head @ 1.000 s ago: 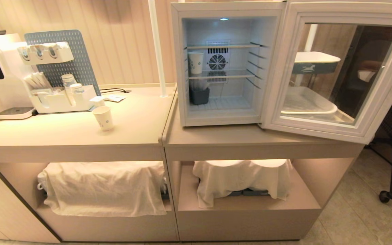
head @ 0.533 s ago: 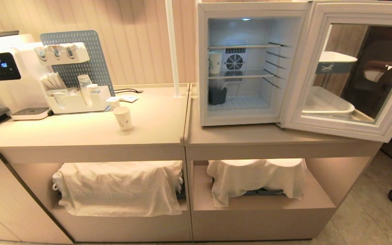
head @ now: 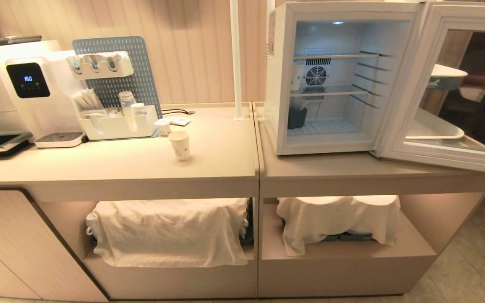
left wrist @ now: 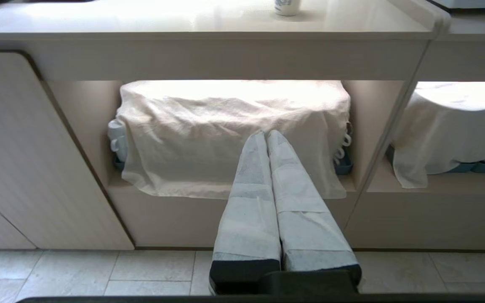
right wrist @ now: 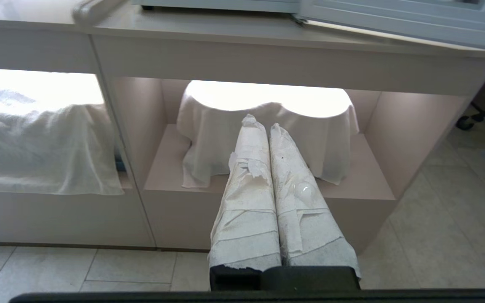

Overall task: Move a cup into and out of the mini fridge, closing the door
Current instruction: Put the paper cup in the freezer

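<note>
Both grippers, left gripper (left wrist: 266, 136) and right gripper (right wrist: 262, 124), hang clenched and empty below counter level, while the cup (head: 179, 145) stands on the counter (head: 112, 162), well left of the mini fridge (head: 282, 84), whose door (head: 411, 84) is swung wide, with possibly another cup on its middle shelf.

Left gripper (left wrist: 266, 135) held low, its tape-wrapped fingers pressed together, pointing toward 12 o'clock. Right gripper (right wrist: 261, 122) likewise, fingers closed with nothing between them.
</note>
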Controlling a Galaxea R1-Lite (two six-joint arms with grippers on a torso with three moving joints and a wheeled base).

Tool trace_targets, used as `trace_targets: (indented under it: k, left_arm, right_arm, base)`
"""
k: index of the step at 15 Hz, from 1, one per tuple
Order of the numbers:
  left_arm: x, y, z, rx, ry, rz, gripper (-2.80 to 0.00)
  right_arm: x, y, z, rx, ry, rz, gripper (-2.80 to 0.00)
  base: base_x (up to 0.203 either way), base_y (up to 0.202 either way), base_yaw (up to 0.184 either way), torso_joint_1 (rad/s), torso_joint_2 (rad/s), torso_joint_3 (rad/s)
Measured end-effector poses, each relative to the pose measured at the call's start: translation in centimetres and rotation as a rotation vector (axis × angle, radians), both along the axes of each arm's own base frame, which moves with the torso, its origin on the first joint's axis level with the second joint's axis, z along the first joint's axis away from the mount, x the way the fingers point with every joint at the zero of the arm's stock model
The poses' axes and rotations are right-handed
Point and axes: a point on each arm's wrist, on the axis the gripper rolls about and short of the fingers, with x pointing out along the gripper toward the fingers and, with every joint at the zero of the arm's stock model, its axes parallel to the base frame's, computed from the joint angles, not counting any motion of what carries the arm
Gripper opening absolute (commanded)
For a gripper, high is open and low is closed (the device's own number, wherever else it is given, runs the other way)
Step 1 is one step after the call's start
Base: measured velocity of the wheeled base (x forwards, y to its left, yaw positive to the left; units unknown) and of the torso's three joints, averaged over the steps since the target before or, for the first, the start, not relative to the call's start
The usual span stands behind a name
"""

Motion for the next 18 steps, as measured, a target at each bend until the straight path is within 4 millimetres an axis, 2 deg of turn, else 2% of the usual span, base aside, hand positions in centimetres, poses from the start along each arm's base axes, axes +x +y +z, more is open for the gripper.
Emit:
trace_targets:
  k: [18]
  left_arm:
    - [0.01, 0.0, 0.01, -0.001, 0.001, -0.001, -2.8]
  right_arm:
    - [0.0, 0.0, -0.02, -0.001, 0.002, 0.0, -2.8]
  base:
    - [0.0, 0.192, 0.0, 0.001, 0.0, 0.003]
